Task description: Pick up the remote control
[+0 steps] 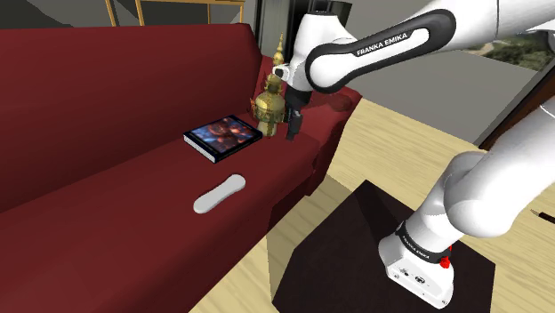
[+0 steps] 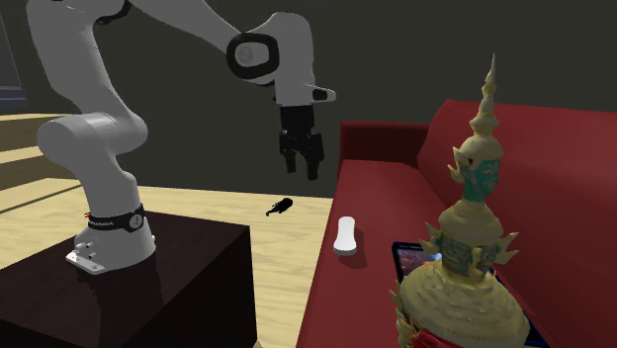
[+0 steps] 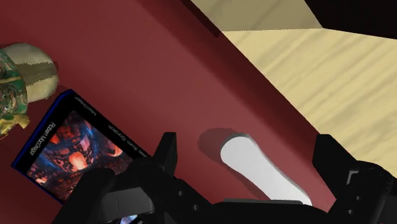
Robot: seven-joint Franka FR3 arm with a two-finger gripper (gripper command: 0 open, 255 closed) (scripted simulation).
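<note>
End effector hangs wide open and empty above the red sofa, white remote lying flat on the seat near the book, so it's the approach step imo; next it needs to drop down, straddle the remote and squeeze.

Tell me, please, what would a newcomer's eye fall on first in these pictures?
First the golden statue with a green face, standing on the red sofa and looming large at the second exterior view's right. Next the white remote, lying flat on the seat near a book with a fiery cover. Over the sofa the white arm holds its black fingers open in the air, touching nothing.
</note>
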